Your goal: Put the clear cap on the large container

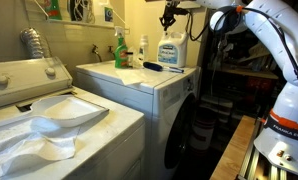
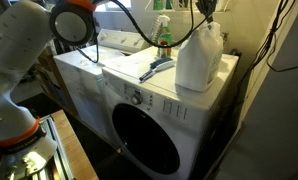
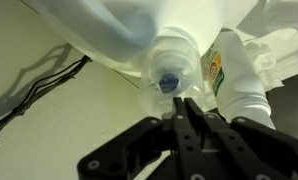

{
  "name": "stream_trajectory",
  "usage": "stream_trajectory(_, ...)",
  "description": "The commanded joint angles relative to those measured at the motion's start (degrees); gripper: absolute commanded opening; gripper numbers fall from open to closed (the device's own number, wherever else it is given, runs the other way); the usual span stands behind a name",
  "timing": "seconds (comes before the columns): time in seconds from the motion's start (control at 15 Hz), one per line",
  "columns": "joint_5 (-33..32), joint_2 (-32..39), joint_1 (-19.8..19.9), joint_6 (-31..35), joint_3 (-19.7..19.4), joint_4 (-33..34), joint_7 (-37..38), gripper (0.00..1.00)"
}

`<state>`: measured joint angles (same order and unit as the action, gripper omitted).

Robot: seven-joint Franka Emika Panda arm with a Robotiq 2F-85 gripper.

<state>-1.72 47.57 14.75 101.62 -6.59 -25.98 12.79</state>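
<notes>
The large container [image 1: 171, 51] is a whitish jug with a blue label. It stands upright on the front-loading washer in both exterior views, at the front right corner [image 2: 199, 58]. My gripper [image 1: 170, 20] hangs directly above its neck [image 2: 205, 14]. In the wrist view the fingers [image 3: 184, 104] are pressed together on the rim of the clear cap [image 3: 161, 60]. The cap sits over the jug's neck [image 3: 189, 50], and the blue spout shows through it. I cannot tell whether the cap is fully seated.
A green spray bottle [image 1: 120, 50] and a small slim white bottle [image 1: 143, 50] stand behind the jug, near the wall. A dark brush [image 2: 157, 68] lies on the washer top. A top-loading washer covered with white sheeting [image 1: 49, 120] is beside it. Cables hang near the jug.
</notes>
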Motion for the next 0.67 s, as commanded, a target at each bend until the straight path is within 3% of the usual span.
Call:
stream_trajectory(0.0, 2.18, 0.77, 0.17, -4.34, 1.96, -2.5, -1.92, 0.09)
stream_trajectory(0.6, 3.29, -0.1, 1.57, -5.41, 3.64, -2.47, -7.76, 0.1)
